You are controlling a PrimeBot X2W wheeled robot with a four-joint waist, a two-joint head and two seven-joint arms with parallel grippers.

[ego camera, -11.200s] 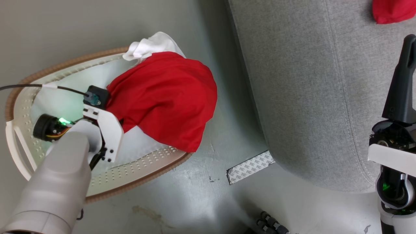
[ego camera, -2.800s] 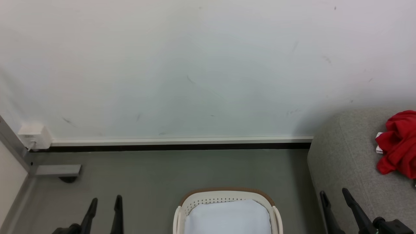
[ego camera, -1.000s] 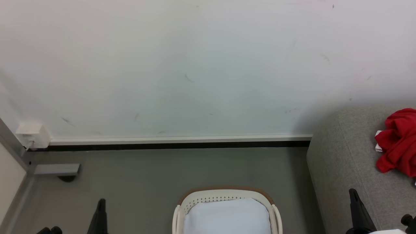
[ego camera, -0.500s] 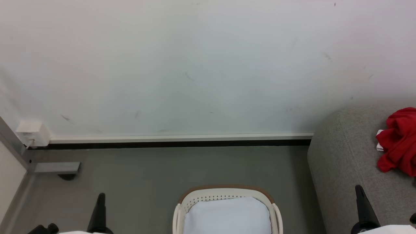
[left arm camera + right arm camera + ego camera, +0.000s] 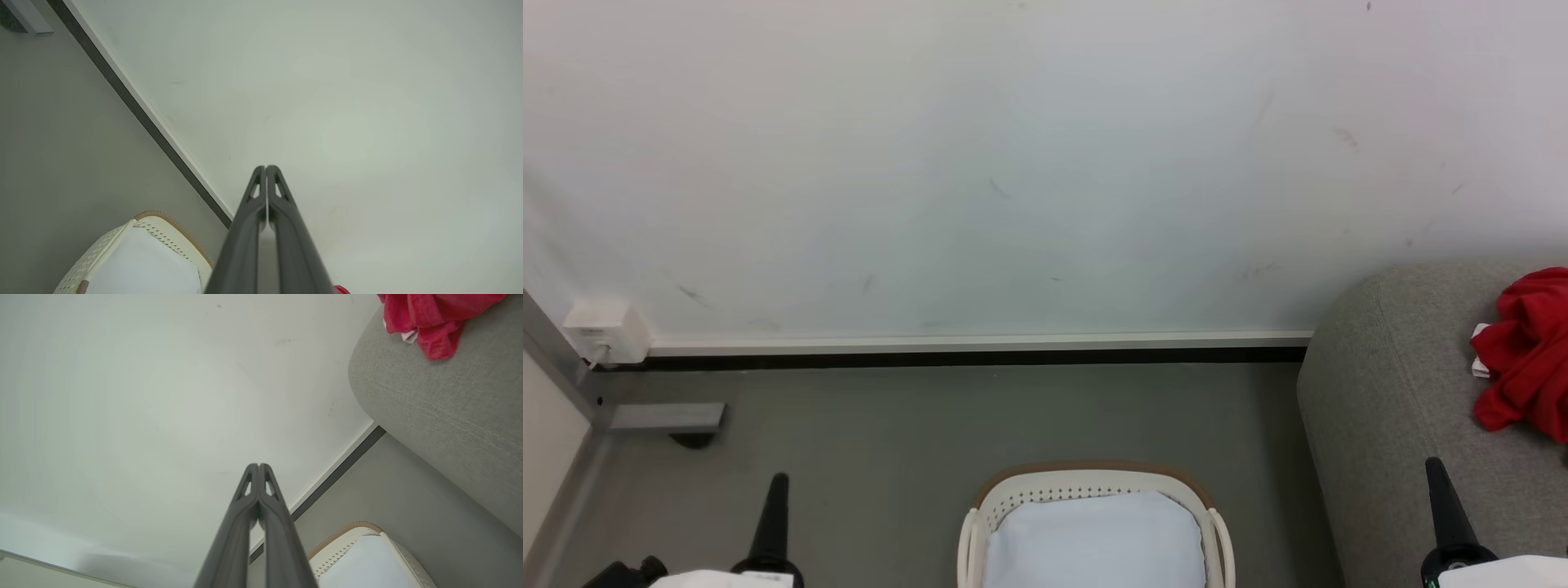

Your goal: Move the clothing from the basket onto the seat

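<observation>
so, clothing (image 5: 1523, 359) was up on the seat (image 5: 1388, 408)

from my end the red heap, with a small white bit at its left edge, sat bunched on top of the grey upholstery at the far right of the head view. the basket (image 5: 1086, 482) stood on the floor (image 5: 890, 425) near the seat's end but apart from it, a pale bluish-white pad (image 5: 1094, 539) lying inside. my left gripper (image 5: 265, 167) had its fingers pressed together, tips aimed at the wall (image 5: 1013, 163). right gripper (image 5: 258, 465) likewise, both fingers squeezed flat against each other.
</observation>
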